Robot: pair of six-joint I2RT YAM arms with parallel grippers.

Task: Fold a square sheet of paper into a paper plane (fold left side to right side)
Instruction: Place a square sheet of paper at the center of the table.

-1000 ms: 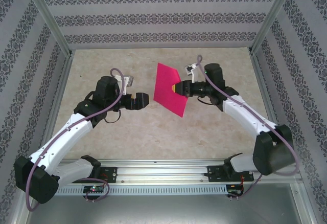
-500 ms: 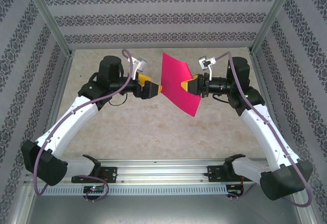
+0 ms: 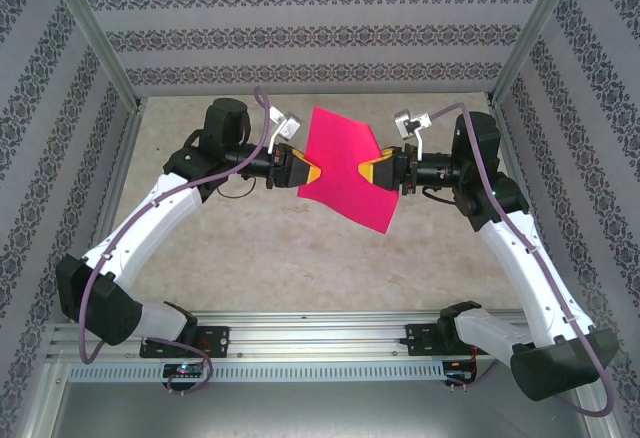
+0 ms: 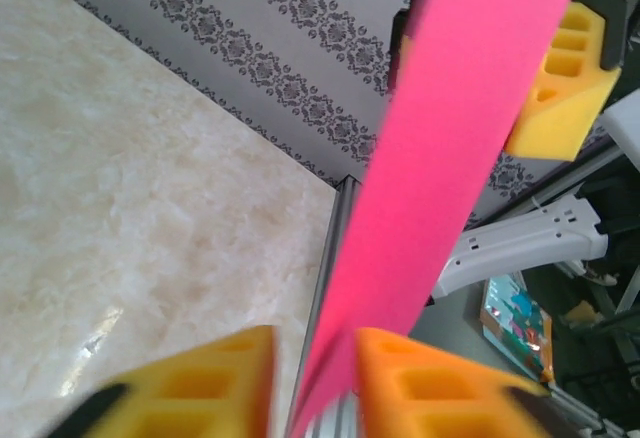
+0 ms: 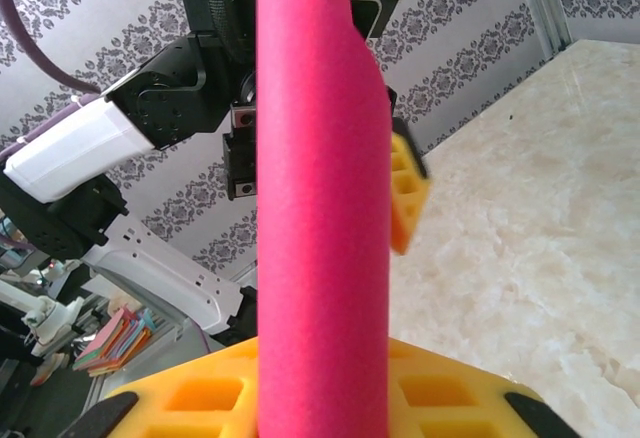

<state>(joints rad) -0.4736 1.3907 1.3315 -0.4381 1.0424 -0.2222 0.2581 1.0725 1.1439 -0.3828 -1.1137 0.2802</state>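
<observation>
Aloft over marbled desk (image 3: pixel 300 258) centre, clear of every edge: square sheet of paper (image 3: pixel 345 168), pinched in right gripper (image 3: pixel 372 170); left gripper (image 3: pixel 308 173) narrow around it, grip uncertain. Patterned walls (image 3: pixel 300 28) around.

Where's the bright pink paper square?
Top view: the bright pink square sheet of paper is held centrally over the table, between the left gripper and right gripper.

No legible text or labels anywhere
</observation>
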